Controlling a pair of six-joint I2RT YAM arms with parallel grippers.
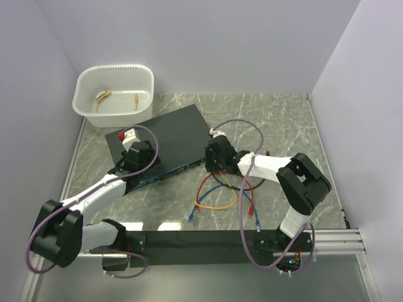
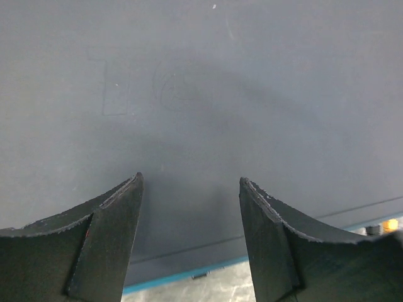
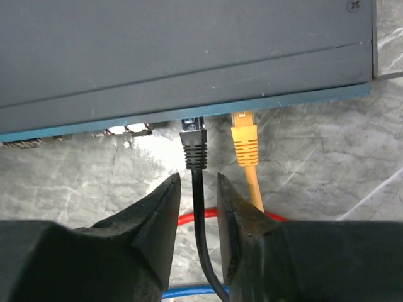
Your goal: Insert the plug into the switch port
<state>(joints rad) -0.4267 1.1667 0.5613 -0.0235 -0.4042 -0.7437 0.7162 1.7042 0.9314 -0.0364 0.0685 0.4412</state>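
Notably, the black plug [image 3: 193, 141] lay straight ahead of the right jaws, just beyond their tips. Its nose was at a switch port [image 3: 191, 121] in the teal-blue face [image 3: 302, 95] of the network switch [image 3: 189, 50]. Its long axis ran square to that face, in line with the jaws' reach. We could not tell how deep it sat.

The right jaws stood narrowly apart, straddling the black cable [image 3: 200, 207] behind the plug. Slivers of gap showed on both sides at the tips, and we saw no firm grip. A yellow plug [image 3: 244, 141] occupied the neighbouring port.

The left jaws were wide apart over the switch's black top, holding nothing.

We judged the right arm [image 1: 271, 165] the nearer one, so any push should follow the plug's axis.
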